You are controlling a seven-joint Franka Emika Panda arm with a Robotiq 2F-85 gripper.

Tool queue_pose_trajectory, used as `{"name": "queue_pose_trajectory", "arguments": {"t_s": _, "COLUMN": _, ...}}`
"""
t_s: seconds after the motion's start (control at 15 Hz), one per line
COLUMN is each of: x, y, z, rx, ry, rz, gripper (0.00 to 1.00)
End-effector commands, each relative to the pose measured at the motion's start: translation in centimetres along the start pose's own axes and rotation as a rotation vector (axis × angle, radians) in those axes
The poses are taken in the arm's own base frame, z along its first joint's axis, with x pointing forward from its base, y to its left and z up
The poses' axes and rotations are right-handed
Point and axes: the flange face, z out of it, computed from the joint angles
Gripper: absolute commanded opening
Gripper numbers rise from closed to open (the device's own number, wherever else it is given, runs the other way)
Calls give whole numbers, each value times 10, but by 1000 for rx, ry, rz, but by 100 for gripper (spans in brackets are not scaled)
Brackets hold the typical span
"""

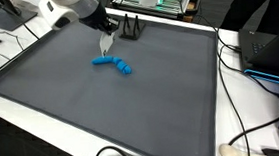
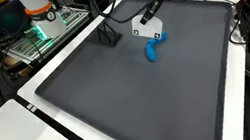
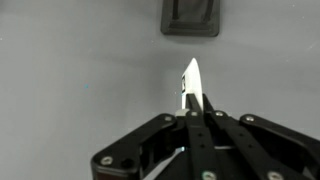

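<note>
Reading left to right in an exterior view: the grey mat (image 1: 71, 103) covers the desk (image 1: 257, 109). On the mat, just beneath the tool (image 1: 107, 34) and slightly toward the camera, lies a blue segmented thing (image 1: 112, 63), bent, flat and free of any grip. The tool's jaws are pressed together on a broad, thin white piece (image 1: 106, 45) that sticks out past the fingertips. The wrist view shows it pointed and pinched dead centre. To the right of the tool, and straight ahead of it in the wrist view, is a small black stand (image 1: 129, 29), apart from the white piece. Cables (image 1: 243, 55) trail beyond the mat's right edge.

You appear to be at the carrying step, with the white piece held over the mat between the blue segmented thing and the black stand. How high its tip hangs cannot be told. Any descent calls for a firm pinch, a slow straight drop, and clearance from the blue segmented thing beneath.
</note>
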Motion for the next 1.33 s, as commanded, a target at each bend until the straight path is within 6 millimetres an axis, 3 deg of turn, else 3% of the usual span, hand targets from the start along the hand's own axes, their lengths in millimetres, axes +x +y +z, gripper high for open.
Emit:
{"name": "queue_pose_trajectory", "arguments": {"t_s": 0.0, "x": 0, "y": 10, "z": 0, "rx": -14, "ry": 23, "rz": 2, "gripper": 1}}
{"name": "queue_pose_trajectory", "arguments": {"t_s": 1.27, "x": 29, "y": 14, "z": 18, "rx": -108, "ry": 92, "rz": -76, "gripper": 1}}
